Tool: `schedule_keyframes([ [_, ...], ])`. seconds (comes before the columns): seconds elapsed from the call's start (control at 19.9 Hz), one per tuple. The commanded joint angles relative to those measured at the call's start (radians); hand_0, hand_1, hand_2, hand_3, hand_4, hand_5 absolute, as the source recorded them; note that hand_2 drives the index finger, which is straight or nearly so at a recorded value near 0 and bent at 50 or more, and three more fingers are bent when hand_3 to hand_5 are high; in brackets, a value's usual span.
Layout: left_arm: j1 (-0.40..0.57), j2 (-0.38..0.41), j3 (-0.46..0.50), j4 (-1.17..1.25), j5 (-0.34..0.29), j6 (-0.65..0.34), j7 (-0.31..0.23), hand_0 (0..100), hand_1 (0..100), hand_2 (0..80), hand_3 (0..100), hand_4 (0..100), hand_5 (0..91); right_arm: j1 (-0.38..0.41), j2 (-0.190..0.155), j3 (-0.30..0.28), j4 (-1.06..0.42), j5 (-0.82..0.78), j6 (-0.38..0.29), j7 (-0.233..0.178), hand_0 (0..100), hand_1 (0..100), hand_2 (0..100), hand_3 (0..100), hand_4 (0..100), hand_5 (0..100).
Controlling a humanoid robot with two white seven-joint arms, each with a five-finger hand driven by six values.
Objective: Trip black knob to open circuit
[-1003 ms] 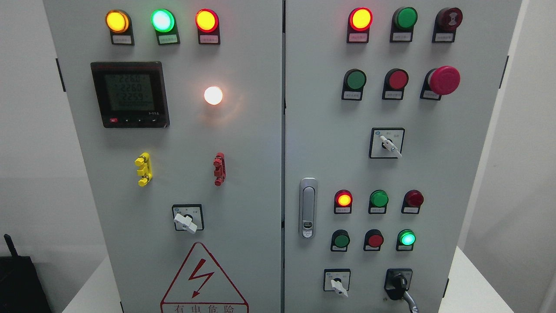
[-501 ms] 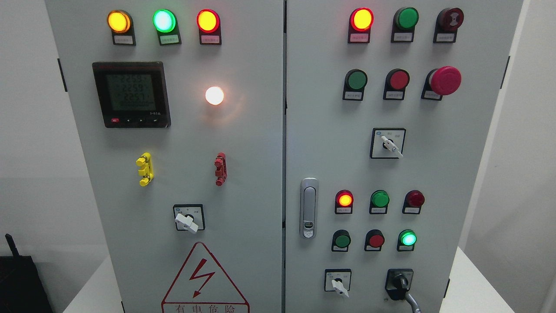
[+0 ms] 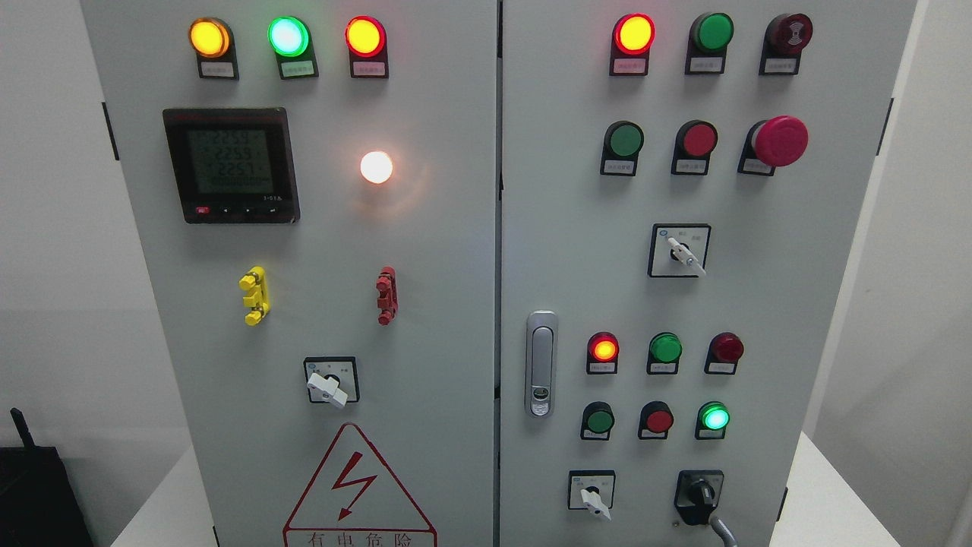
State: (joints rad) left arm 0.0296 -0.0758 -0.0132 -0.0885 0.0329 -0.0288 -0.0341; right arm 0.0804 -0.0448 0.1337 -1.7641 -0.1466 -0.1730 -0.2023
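At the lower right corner of the grey steel control cabinet (image 3: 425, 251) sat the black rotary knob (image 3: 699, 495) on its black square base, just right of a white lever selector switch (image 3: 591, 494). Compared with half a second before, the whole panel had slid a touch rightward in the head view, and the meter's bottom reading had changed; the knob itself looked unmoved. Its grip ran close to upright, the long axis tilted slightly, the top end pointing up and a little left. A grey cable or rod (image 3: 723, 529) ran from just beneath the knob down to the bottom edge; what it was I could not tell.

Neither hand was in view, so their state could not be told.

Above the knob stood a lit green indicator lamp (image 3: 714, 417), an unlit red push button (image 3: 657, 420) and a dark green push button (image 3: 600, 420). A silver door latch handle (image 3: 540, 363) sat left, near the seam. Nothing stood in front of the knob. The cabinet rested on a white bench (image 3: 835, 501).
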Motion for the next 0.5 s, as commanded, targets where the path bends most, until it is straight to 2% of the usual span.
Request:
schedule_keyframes([
  [0.0, 0.0, -0.001, 0.001, 0.001, 0.002, 0.001, 0.0, 12, 39, 0.0, 0, 0, 0.0, -0.002, -0.001, -0.008, -0.034, -0.001, -0.016, 0.006, 87, 87, 0, 100, 100, 92],
  [0.1, 0.0, -0.001, 0.001, 0.001, 0.002, 0.001, 0.0, 12, 39, 0.0, 0, 0, 0.0, 0.007, 0.0, -0.008, -0.041, -0.001, -0.016, 0.006, 88, 88, 0, 100, 100, 91],
  [0.25, 0.0, -0.002, 0.001, 0.001, 0.002, 0.0, 0.0, 12, 39, 0.0, 0, 0, 0.0, 0.032, 0.003, -0.008, -0.069, -0.001, -0.022, 0.004, 95, 90, 0, 100, 95, 88],
  [0.35, 0.0, -0.001, 0.001, 0.001, 0.002, 0.001, 0.0, 12, 39, 0.0, 0, 0, 0.0, 0.044, 0.006, -0.009, -0.078, -0.001, -0.025, 0.003, 95, 84, 0, 100, 91, 85],
  [0.4, 0.0, -0.001, 0.001, 0.001, 0.002, 0.001, 0.0, 12, 39, 0.0, 0, 0, 0.0, 0.054, 0.008, -0.009, -0.083, -0.001, -0.028, 0.003, 90, 76, 0, 100, 88, 81],
  [0.45, 0.0, -0.001, 0.001, 0.001, 0.002, 0.001, 0.0, 12, 39, 0.0, 0, 0, 0.0, 0.065, 0.008, -0.009, -0.092, -0.001, -0.031, 0.001, 84, 65, 0, 98, 84, 78],
])
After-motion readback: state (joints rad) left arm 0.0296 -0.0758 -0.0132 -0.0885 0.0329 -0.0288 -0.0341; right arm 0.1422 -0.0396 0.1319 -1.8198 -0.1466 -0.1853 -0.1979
